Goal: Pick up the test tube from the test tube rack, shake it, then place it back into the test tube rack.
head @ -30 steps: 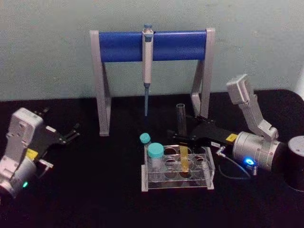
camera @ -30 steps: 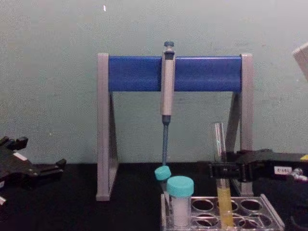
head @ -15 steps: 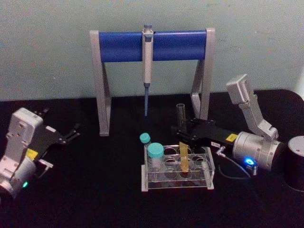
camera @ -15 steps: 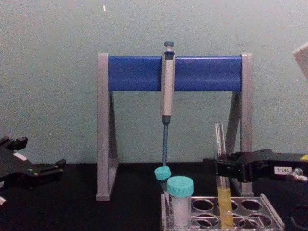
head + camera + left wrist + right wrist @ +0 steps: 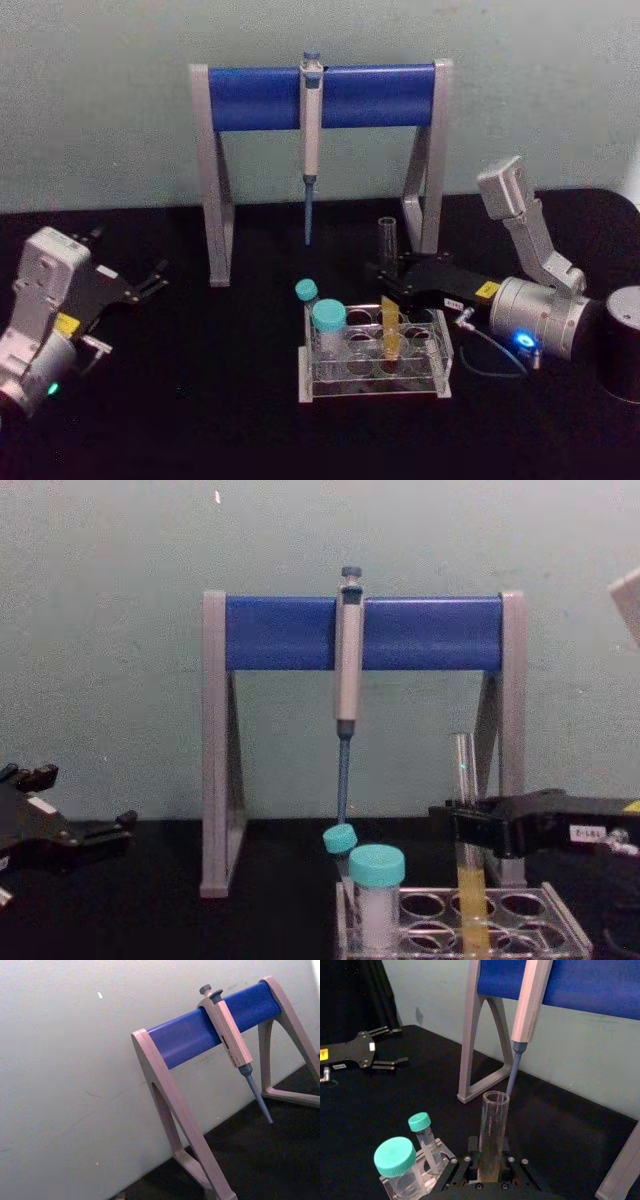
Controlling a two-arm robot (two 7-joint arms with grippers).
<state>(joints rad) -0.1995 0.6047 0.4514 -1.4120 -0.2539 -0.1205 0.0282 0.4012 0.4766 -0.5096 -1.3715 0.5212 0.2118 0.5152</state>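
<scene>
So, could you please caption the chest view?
Right gripper holds the test tube in the test tube rack; left gripper parked at left.

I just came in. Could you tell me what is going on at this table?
The right gripper has its jaws closed on the middle of the test tube, which stands upright with its yellow-filled lower end in a hole of the test tube rack, beside two teal-capped vials. The left gripper lies idle and open on the table at far left.
</scene>
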